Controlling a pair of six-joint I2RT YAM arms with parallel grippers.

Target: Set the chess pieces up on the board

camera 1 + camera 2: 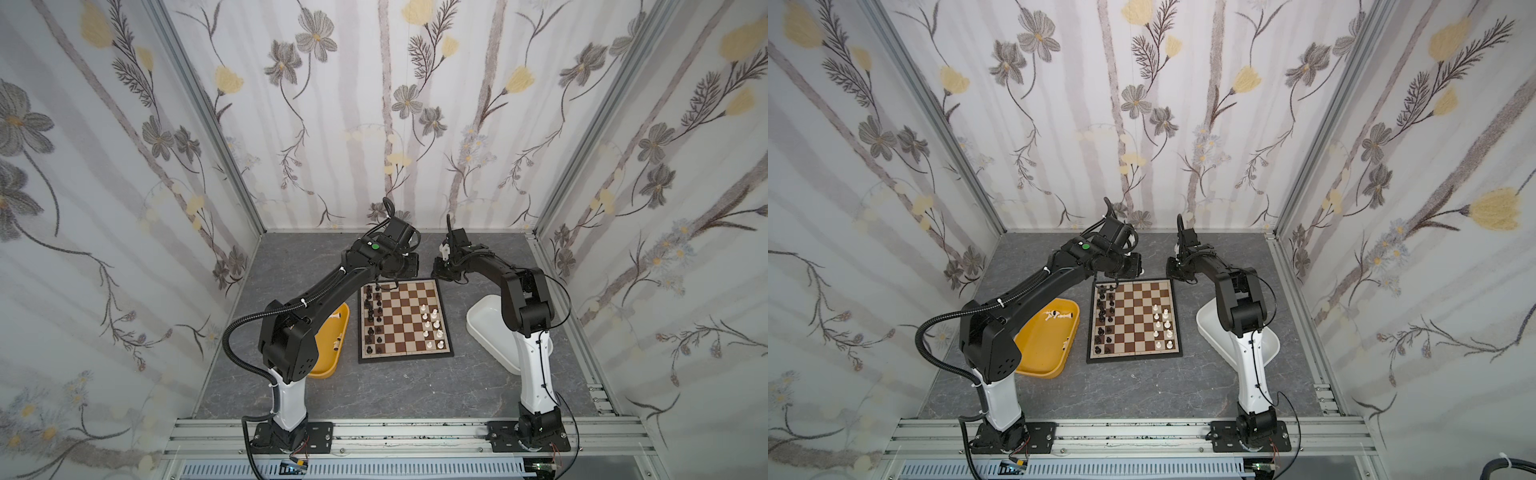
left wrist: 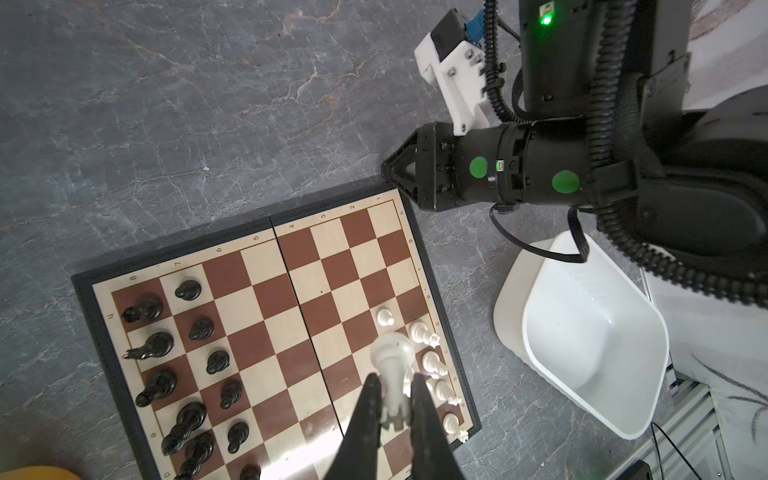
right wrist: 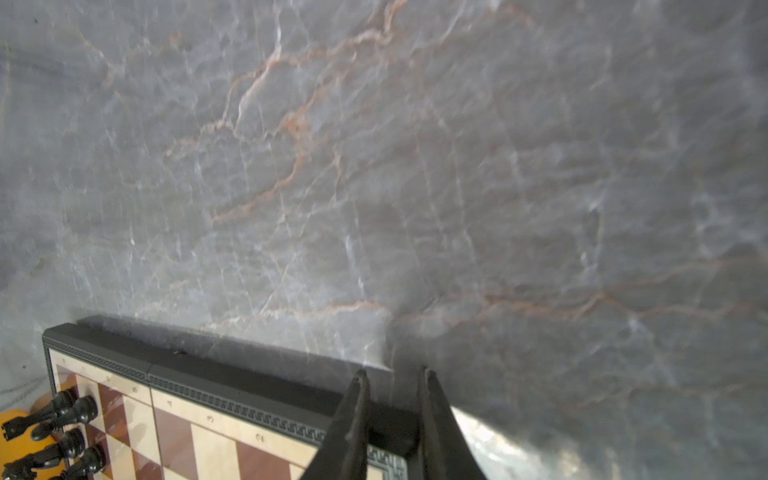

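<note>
The board [image 1: 405, 320] [image 1: 1133, 320] lies in the middle of the grey table. Several black chess pieces [image 1: 373, 316] [image 2: 158, 345] fill its two left files. Several white ones [image 1: 434, 326] [image 2: 432, 361] stand along its right side. My left gripper [image 2: 395, 378] hangs over the middle of the board's far edge, shut on a white chess piece [image 2: 392, 365] that points away from the camera. My right gripper [image 3: 392, 374] sits low at the far right corner [image 1: 436, 274] [image 2: 386, 170]. Its fingers stand a narrow gap apart over the black rim, with nothing between them.
A yellow tub [image 1: 328, 370] [image 1: 1042, 357] left of the board holds a few loose white pieces [image 1: 1057, 316]. A white tub [image 1: 486, 324] [image 2: 582, 332] stands right of the board, partly behind the right arm. Walls close in the table on three sides.
</note>
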